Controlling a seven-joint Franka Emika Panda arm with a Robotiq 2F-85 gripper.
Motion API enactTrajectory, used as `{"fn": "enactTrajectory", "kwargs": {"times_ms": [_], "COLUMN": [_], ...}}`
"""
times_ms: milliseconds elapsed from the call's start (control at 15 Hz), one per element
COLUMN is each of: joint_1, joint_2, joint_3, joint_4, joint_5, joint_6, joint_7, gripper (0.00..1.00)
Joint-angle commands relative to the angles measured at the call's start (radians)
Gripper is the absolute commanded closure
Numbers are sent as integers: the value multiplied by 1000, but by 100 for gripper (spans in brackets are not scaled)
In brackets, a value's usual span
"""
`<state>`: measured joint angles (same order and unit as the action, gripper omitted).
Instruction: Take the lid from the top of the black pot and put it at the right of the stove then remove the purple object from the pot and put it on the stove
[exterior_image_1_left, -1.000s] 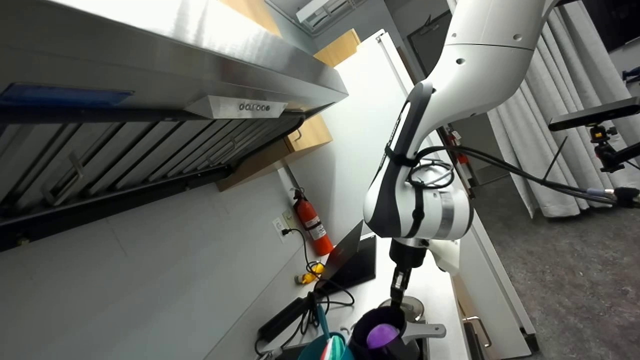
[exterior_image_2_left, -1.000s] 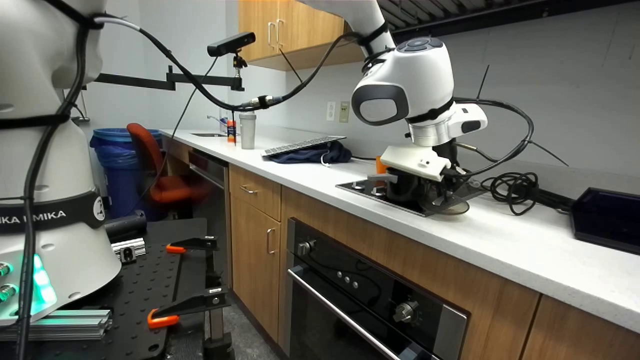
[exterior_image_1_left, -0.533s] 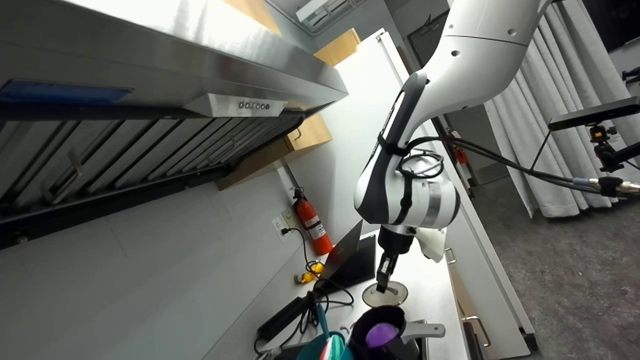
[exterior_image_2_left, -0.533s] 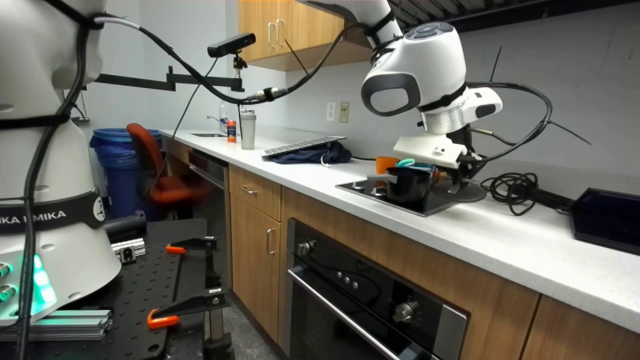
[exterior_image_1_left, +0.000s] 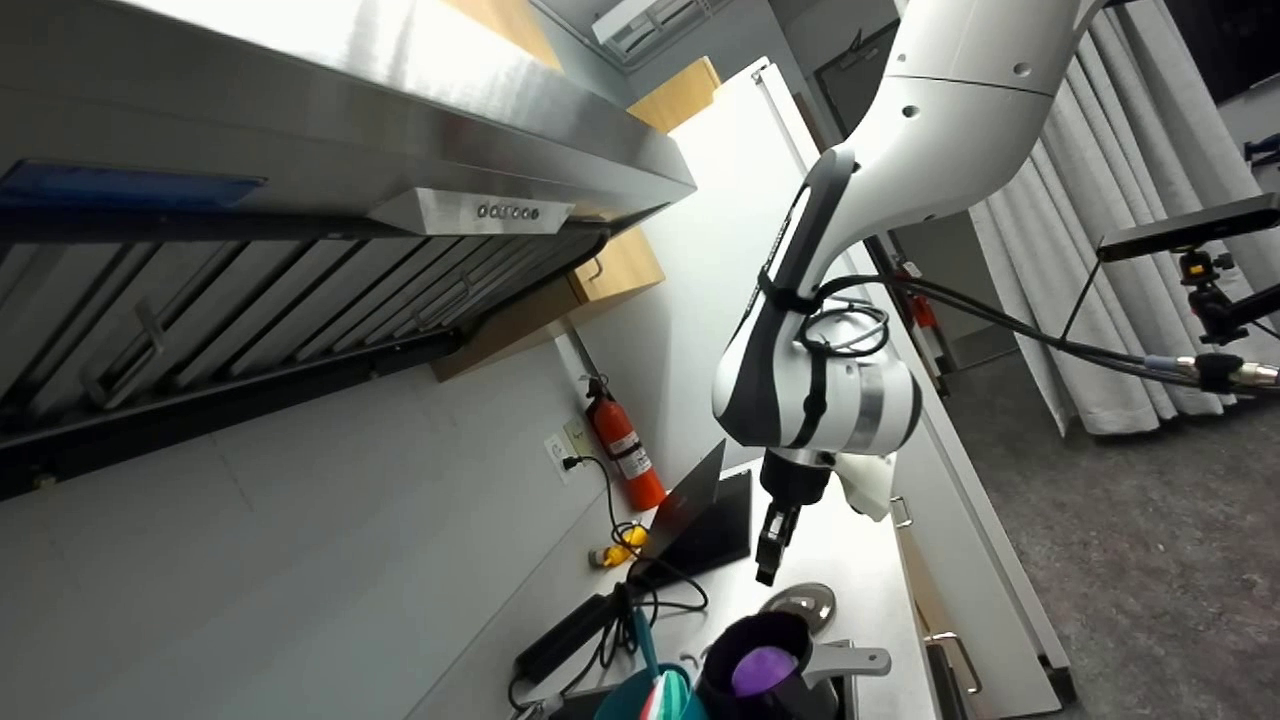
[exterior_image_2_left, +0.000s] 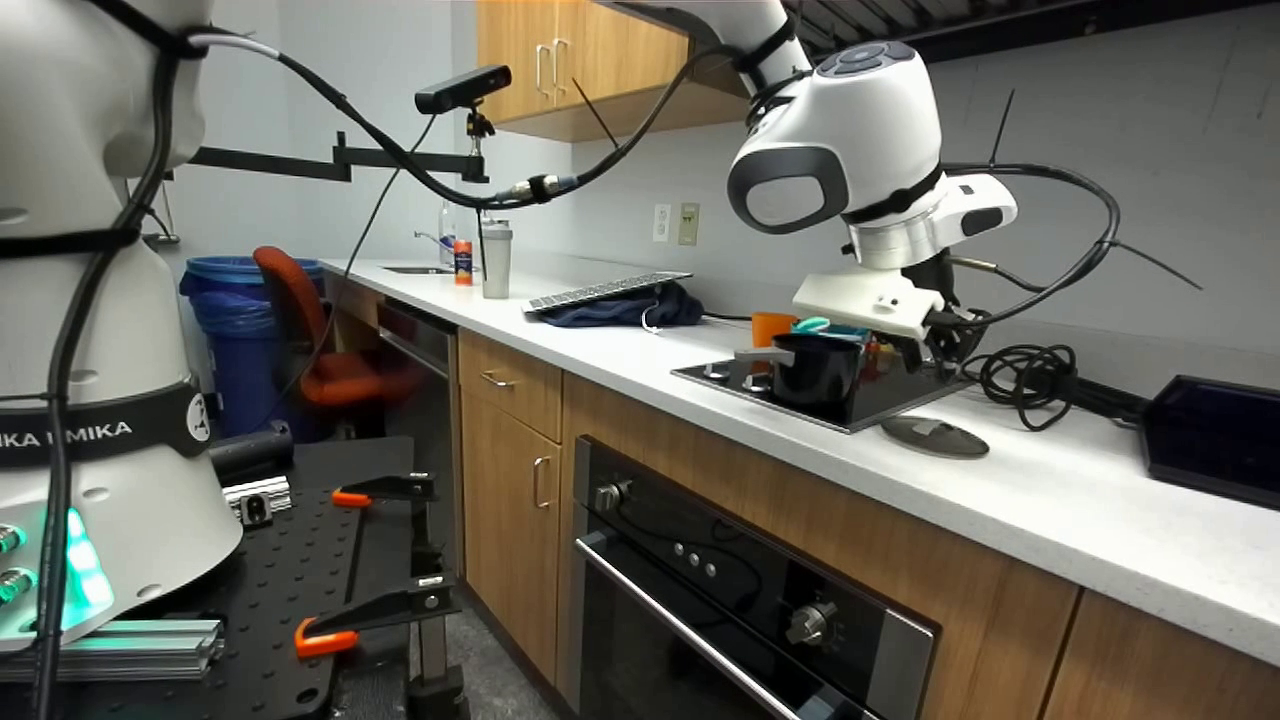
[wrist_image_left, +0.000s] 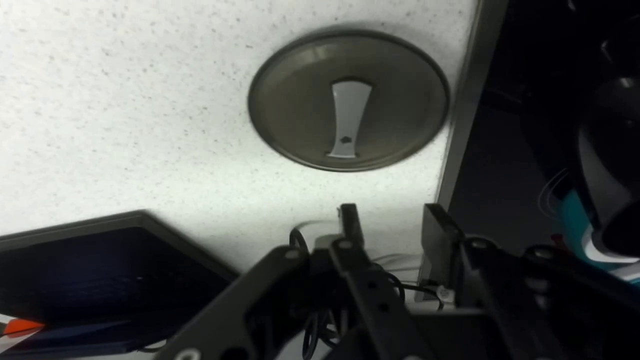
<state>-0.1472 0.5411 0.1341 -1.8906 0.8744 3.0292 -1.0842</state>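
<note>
Spread fingers (wrist_image_left: 351, 222) hover apart from round, glassy grey lid (wrist_image_left: 322, 102), dark-rimmed with flared strap handle (wrist_image_left: 348, 120), lying on speckled white desk (wrist_image_left: 150, 125). Smooth, rounded purple object (exterior_image_1_left: 763, 670) sits inside glossy black pot (exterior_image_2_left: 818, 372) on dark stove (exterior_image_2_left: 888, 398). Lid rests just beside stove's straight metal edge (wrist_image_left: 467, 110); broad stretch of desk separates it from dark angular object (exterior_image_2_left: 1215, 440). Pot's grey handle (exterior_image_1_left: 852, 660) juts from side opposite teal container (exterior_image_1_left: 622, 700), which stands just beside pot, keeping room tight there.
</note>
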Motion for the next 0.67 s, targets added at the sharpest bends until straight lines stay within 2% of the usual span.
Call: {"fn": "enactTrajectory", "kwargs": {"times_ms": [0,267,600], "joint_1": [16,22,24], "joint_2": [-7,-16,-40], "joint_3": [-16,1,35], "joint_4": [-10,-25,-37], "joint_5": [-21,-8,5], "joint_6": [18,31,28], "joint_7": [-4,-3,-12], "gripper": [31,1,0]}}
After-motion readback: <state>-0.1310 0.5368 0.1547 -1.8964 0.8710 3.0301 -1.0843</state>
